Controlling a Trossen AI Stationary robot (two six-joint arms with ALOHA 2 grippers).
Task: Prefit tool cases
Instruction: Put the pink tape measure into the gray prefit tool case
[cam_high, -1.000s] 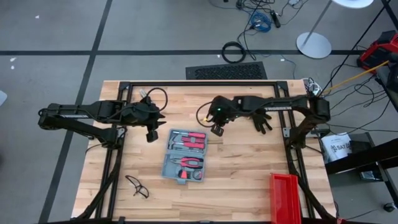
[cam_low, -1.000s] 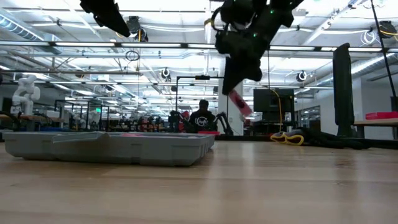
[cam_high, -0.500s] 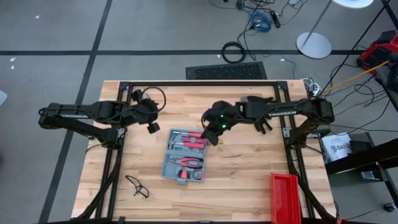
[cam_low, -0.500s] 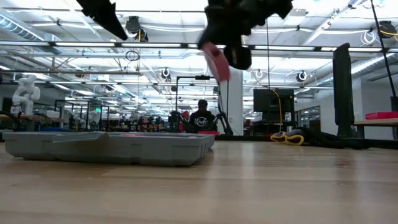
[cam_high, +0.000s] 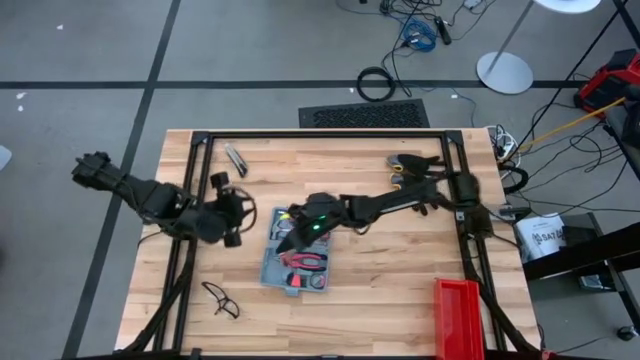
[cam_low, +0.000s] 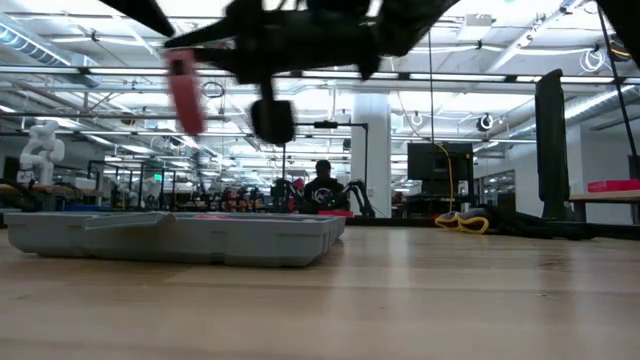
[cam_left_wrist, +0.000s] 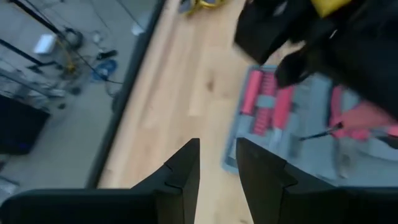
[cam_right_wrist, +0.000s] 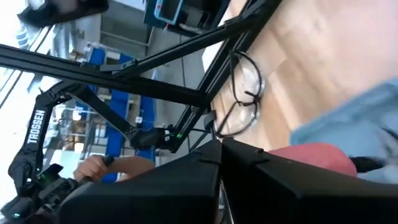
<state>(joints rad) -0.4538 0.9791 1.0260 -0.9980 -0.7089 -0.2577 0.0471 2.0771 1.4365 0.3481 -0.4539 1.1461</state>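
While the wooden table (cam_high: 400, 260) bears one open tool case (cam_high: 296, 262), your right gripper (cam_high: 290, 232) clamps a red-handled tool (cam_low: 184, 92); left gripper (cam_high: 232, 212) gapes empty.

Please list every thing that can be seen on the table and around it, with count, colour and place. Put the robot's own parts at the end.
tool case: one, blue-grey, open and flat on the middle of the table, red-handled tools in its tray.
red-handled tool: one, red, held above the case.
safety glasses: one pair, dark frame, on the table near its front left corner.
bin: one, red, at the table's front right corner.
small tool: one, dark and metallic, on the table near its back left edge.
table: one, light wood with black frame.
left end effector: one, dark, open, left of the case.
right end effector: one, dark, shut on the red-handled tool, over the case.
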